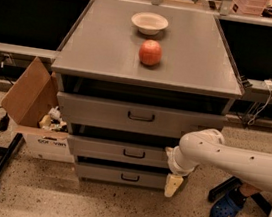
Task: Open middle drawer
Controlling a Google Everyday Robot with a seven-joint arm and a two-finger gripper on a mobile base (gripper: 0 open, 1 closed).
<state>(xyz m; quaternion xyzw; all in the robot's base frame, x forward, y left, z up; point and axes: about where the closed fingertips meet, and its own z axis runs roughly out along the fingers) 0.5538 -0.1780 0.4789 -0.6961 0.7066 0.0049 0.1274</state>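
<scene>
The grey three-drawer cabinet [146, 74] stands in the middle of the camera view. The middle drawer [100, 149] is a shallow grey panel with a small dark bar handle [133, 154] at its centre. It sits between the taller top drawer [90, 111] and the lowest drawer [101, 173]. All three fronts stick out a little from the cabinet frame. My white arm comes in from the right. My gripper [172, 185] hangs pointing down at the right end of the middle and lowest drawers, to the right of the handle and not on it.
A red apple [150, 52] and a white bowl [149, 22] sit on the cabinet top. An open cardboard box [34, 111] with rubbish stands left of the cabinet. A black stand leg [2, 162] lies on the floor at left. A blue shoe [224, 212] is at lower right.
</scene>
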